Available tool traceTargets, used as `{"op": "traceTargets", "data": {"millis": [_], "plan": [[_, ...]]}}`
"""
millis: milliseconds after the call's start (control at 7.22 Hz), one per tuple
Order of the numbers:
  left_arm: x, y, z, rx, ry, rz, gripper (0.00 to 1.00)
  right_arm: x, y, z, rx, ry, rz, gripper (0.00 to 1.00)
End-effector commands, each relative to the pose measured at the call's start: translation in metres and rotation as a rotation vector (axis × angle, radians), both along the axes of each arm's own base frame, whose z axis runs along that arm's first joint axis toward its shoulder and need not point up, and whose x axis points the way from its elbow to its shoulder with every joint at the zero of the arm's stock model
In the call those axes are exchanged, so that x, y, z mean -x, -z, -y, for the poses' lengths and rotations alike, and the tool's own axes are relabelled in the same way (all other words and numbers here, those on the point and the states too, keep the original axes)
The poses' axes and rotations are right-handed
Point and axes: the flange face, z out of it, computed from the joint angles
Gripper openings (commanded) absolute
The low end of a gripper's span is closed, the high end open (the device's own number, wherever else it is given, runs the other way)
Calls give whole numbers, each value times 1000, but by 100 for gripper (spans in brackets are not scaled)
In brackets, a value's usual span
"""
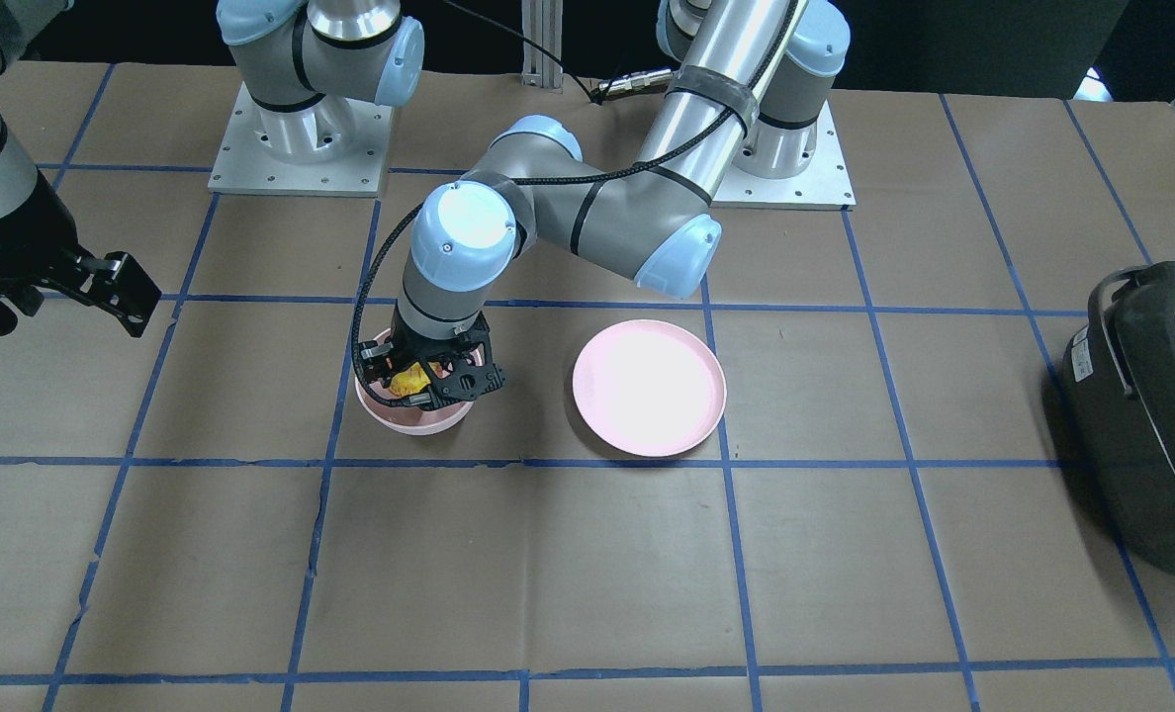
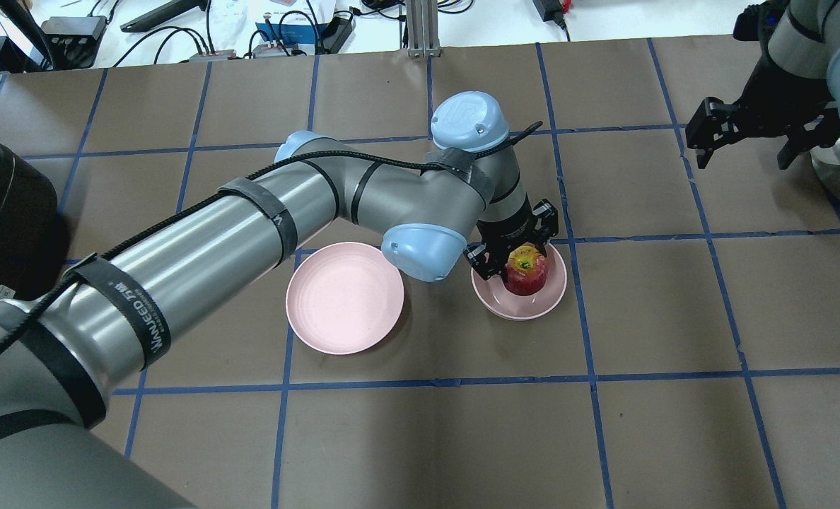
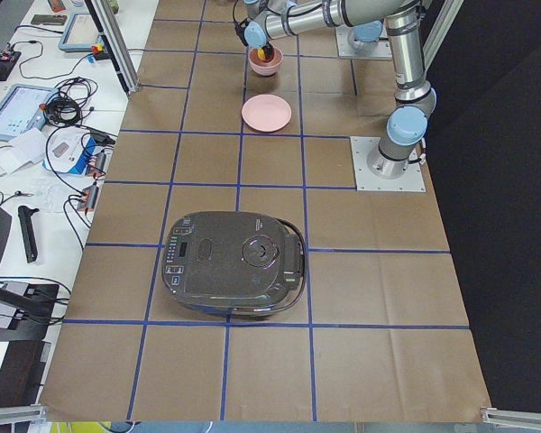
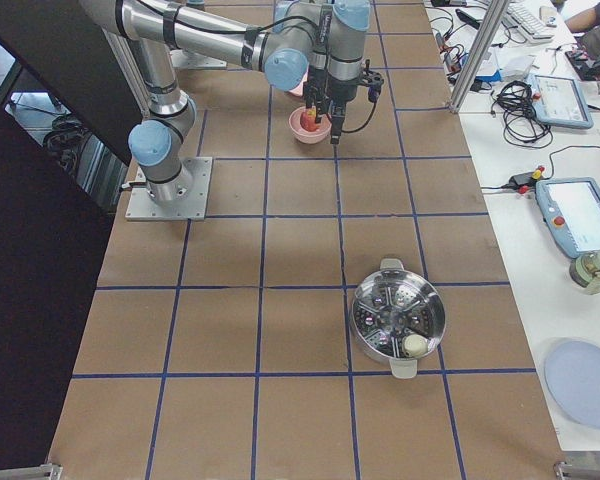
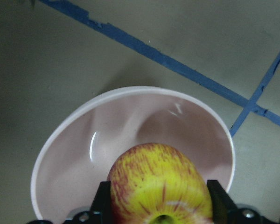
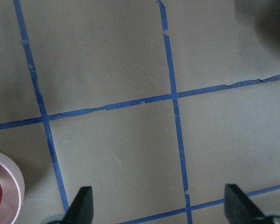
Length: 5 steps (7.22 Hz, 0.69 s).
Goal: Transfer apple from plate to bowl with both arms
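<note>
There is one apple (image 2: 526, 268), one plate (image 2: 344, 297) and one bowl (image 2: 519, 312) — a single piece of each. The left arm (image 2: 201, 247) and the right arm (image 2: 802, 39) make two arms in all. Besides these I count one cooker (image 3: 233, 264) and one pot (image 4: 355, 320).

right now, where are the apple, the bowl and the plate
apple (image 2: 526, 272), overhead view, its red skin
bowl (image 2: 516, 309), overhead view, near inner wall
plate (image 2: 344, 297), overhead view, bare centre

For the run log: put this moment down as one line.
left claw: shut on apple, low over bowl | plate: bare | right claw: open, off to the side
</note>
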Motion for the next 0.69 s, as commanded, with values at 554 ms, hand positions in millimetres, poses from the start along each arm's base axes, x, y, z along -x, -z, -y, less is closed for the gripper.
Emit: {"op": "traceTargets", "data": {"millis": [554], "plan": [[-13, -56, -7, 103, 55, 5, 100, -16, -29, 0, 66, -24, 14, 100]]}}
